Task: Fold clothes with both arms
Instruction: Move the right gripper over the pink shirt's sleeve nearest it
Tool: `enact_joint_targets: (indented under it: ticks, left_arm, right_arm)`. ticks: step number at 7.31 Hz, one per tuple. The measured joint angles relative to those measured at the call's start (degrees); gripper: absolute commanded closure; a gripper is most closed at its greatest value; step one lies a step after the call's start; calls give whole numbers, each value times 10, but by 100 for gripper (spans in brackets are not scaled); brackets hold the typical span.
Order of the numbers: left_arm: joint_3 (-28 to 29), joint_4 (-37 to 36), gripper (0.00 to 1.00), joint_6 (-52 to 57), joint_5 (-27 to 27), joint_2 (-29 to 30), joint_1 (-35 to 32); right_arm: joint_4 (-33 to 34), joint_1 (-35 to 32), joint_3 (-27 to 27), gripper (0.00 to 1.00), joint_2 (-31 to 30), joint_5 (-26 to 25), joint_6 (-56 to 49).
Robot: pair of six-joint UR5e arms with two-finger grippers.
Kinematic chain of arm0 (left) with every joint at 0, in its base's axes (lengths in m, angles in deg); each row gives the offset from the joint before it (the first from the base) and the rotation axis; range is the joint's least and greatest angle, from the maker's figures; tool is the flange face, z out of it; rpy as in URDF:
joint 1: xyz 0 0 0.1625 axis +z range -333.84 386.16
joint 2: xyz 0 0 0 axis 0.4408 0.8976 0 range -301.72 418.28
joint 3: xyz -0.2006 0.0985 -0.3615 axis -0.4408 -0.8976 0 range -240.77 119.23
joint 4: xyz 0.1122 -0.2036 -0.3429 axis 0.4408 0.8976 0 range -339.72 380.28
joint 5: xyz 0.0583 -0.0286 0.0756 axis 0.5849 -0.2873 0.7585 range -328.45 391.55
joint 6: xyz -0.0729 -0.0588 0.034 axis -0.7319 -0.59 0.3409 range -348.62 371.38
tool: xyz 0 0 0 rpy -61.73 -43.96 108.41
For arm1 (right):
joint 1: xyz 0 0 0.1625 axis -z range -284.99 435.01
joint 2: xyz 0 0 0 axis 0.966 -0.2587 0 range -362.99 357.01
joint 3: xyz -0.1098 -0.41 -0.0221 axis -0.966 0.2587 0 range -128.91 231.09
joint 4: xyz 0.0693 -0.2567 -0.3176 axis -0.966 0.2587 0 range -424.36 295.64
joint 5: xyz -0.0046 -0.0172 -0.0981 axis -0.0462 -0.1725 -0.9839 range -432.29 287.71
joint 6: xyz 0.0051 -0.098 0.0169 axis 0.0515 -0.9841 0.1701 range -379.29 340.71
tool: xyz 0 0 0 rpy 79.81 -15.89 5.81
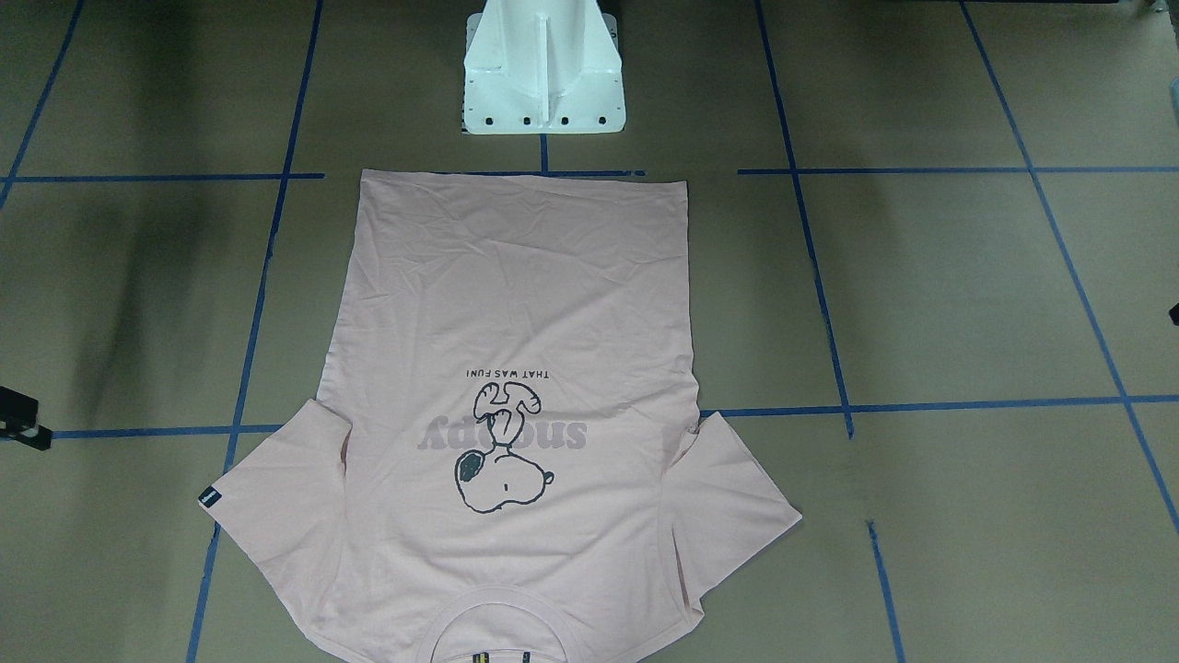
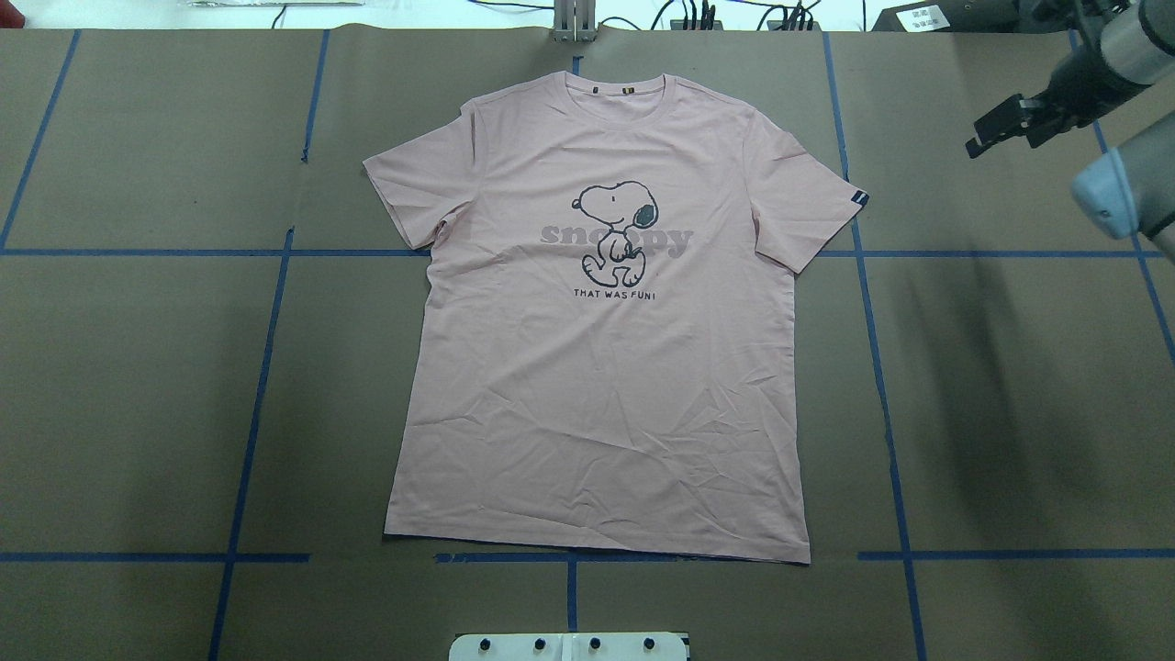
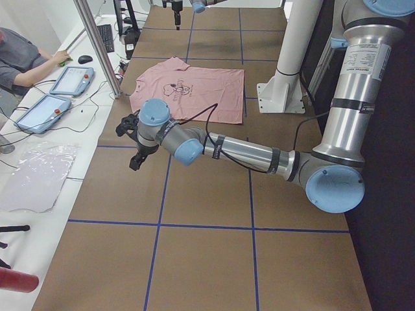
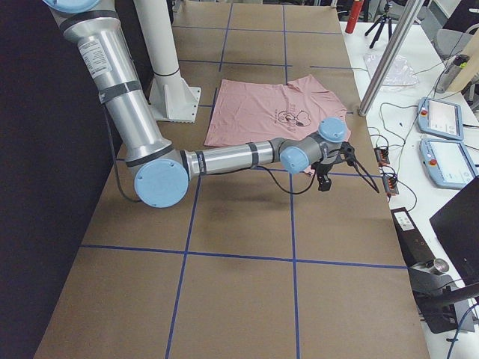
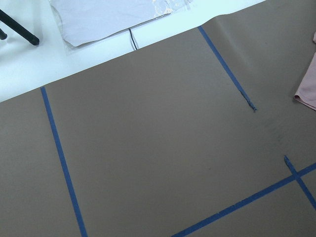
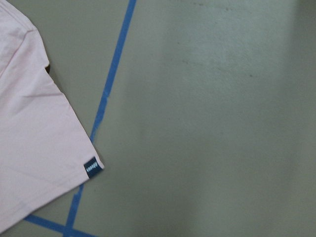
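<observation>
On the table (image 2: 138, 367), covered in brown paper and marked off by blue tape, the pink T-shirt (image 2: 606, 386) is lying flat and face up in the middle. Its dog print is showing, its collar is pointing away from the robot, and its hem is lying nearest the white base (image 1: 543, 83). Both sleeves are spreading out to the sides, so the shirt is looking ready for a first fold, and no fold is showing yet.

The left arm (image 3: 246, 152) and the right arm (image 4: 224, 158) are reaching low over the table on either side of the shirt. Each is keeping apart from it, probably so that both can come at the sleeves or shoulders together. The left gripper (image 3: 135, 152) is hanging above bare paper beside the left sleeve and touching nothing; its jaws are apart. The right gripper (image 2: 980, 136) is hovering off the right sleeve, also touching nothing, and its jaws are open. Below it, at the sleeve corner, the small dark tag (image 6: 92, 167) is sitting at the hem, just beside a tape line.
</observation>
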Motion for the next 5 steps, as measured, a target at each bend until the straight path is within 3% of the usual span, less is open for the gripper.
enact_joint_targets:
  ticks: [2, 5]
  left_arm:
    - [36, 60, 0, -86, 22, 15, 19]
    - [48, 74, 0, -217, 51, 57, 55]
  right_arm:
    - [-46, 43, 37, 0, 38, -41, 83]
    - [-135, 118, 74, 0, 54, -139, 213]
